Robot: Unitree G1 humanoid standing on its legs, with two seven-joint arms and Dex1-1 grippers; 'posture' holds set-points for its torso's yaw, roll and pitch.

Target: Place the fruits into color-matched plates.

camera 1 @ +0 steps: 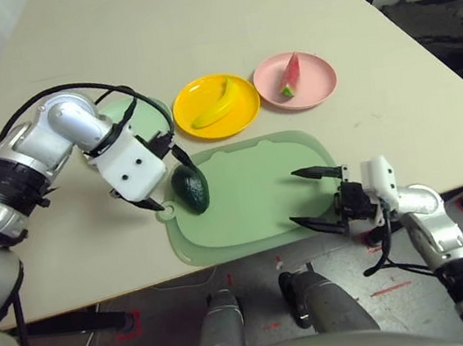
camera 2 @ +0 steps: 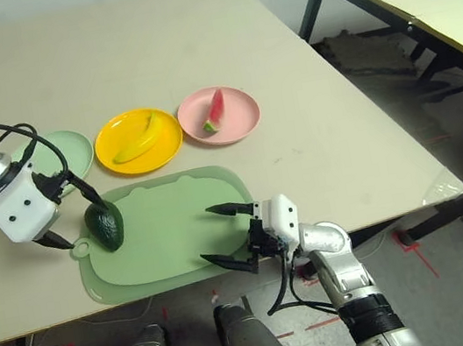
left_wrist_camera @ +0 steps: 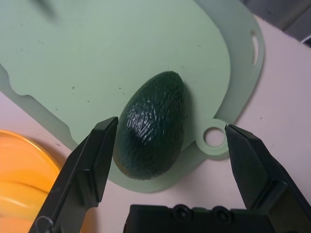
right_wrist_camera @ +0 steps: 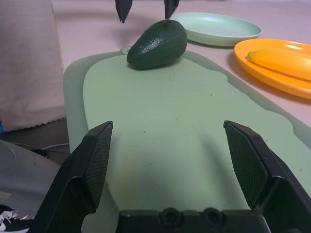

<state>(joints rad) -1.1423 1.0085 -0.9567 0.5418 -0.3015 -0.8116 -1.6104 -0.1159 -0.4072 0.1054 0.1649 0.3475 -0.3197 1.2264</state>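
The avocado (left_wrist_camera: 153,125) lies on the cutting board (camera 1: 255,205), at its left end beside the handle hole, directly under the left gripper (camera 1: 165,182). That gripper's jaws are spread wide, one finger on each side of the fruit, not gripping it. The avocado is dark green, oval and pebbled. The right gripper (camera 1: 311,198) hovers at the board's right end, jaws also spread and holding nothing.
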